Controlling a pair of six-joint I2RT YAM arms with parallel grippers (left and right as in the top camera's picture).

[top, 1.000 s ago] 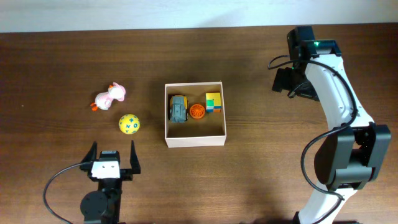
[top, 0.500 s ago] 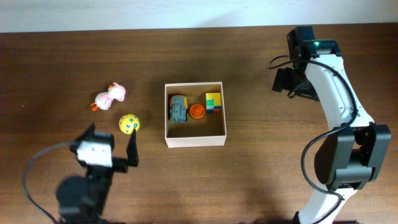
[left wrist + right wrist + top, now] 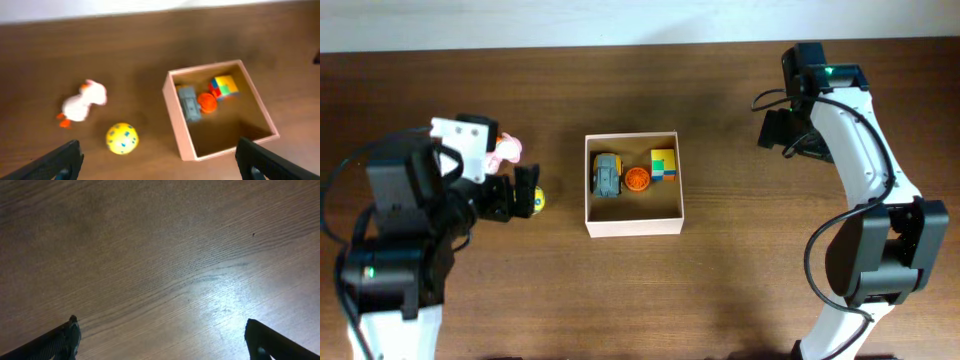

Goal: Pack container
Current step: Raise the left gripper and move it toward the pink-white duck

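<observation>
Looking down, I see the container [image 3: 635, 207] at the table's centre, with three toys across its 12 o'clock half: a grey car [image 3: 607, 175] at 10 o'clock, an orange disc [image 3: 637, 179] just beside it, and a multicoloured cube [image 3: 663, 163] at 1 o'clock. My left gripper [image 3: 160, 154] hangs at the box's 9 o'clock near a yellow ball [image 3: 122, 138], jaws wide apart and empty. My right gripper [image 3: 162, 331], equally spread, is at 2 o'clock.

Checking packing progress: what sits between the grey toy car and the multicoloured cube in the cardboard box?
A small round orange toy, clearest in the overhead view.

White arm shells [image 3: 860, 150], black joints [image 3: 878, 258] (looping cables [image 3: 808, 262])
</observation>
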